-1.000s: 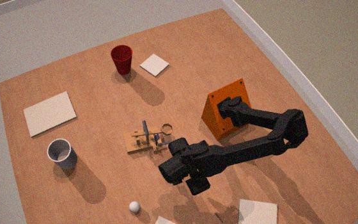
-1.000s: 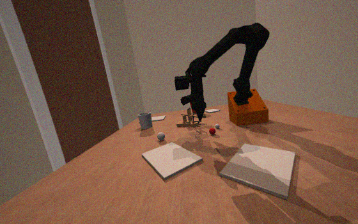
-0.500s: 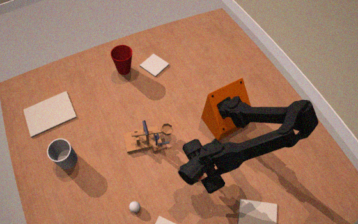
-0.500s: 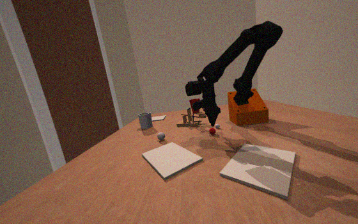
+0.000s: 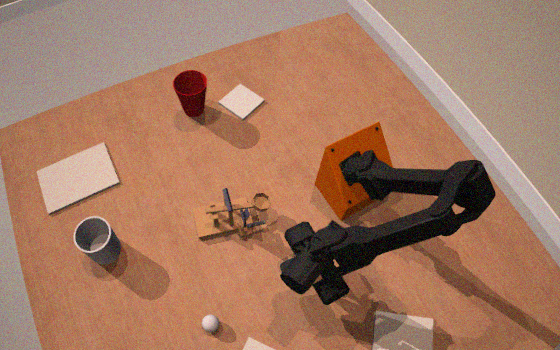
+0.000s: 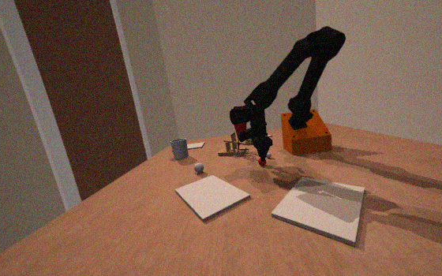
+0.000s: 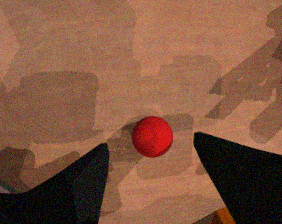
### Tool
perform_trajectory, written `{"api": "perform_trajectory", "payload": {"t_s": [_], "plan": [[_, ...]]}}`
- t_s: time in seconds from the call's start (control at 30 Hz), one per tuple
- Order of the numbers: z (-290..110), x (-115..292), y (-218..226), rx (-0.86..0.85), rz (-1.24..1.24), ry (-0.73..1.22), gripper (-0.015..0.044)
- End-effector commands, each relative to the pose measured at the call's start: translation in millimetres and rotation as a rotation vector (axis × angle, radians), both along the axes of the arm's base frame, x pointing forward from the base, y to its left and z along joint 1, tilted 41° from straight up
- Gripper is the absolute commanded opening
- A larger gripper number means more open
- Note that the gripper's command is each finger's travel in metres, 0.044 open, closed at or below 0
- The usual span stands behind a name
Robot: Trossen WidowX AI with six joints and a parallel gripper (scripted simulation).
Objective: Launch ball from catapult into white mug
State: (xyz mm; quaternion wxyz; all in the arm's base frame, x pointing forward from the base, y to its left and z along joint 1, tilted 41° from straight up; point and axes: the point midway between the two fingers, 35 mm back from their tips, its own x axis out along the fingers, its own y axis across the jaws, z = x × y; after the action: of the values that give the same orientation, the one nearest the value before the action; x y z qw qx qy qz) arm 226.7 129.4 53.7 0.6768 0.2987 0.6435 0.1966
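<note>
The wooden table [image 5: 369, 70] carries cups, white slabs, catapult [image 5: 231, 215], balls and an orange base.

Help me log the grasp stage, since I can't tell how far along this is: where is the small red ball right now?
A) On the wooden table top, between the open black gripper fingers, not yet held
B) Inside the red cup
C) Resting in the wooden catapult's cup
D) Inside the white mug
A: the wrist view shows the small red ball lying on the table top, with the black gripper open around it and gaps on both sides.

Red cup [image 5: 190, 92], white tiles [image 5: 77, 176]
</note>
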Motion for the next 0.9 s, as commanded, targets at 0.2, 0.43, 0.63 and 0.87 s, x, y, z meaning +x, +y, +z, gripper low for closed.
{"api": "perform_trajectory", "payload": {"t_s": [0.2, 0.43, 0.63, 0.87], "plan": [[-13, 0, 10, -0.003, -0.004, 0.007, 0.03], [-16, 0, 12, -0.002, -0.004, 0.007, 0.0221], [-16, 0, 12, -0.002, -0.004, 0.007, 0.0142], [-14, 1, 10, -0.004, -0.004, 0.007, 0.0037]]}}
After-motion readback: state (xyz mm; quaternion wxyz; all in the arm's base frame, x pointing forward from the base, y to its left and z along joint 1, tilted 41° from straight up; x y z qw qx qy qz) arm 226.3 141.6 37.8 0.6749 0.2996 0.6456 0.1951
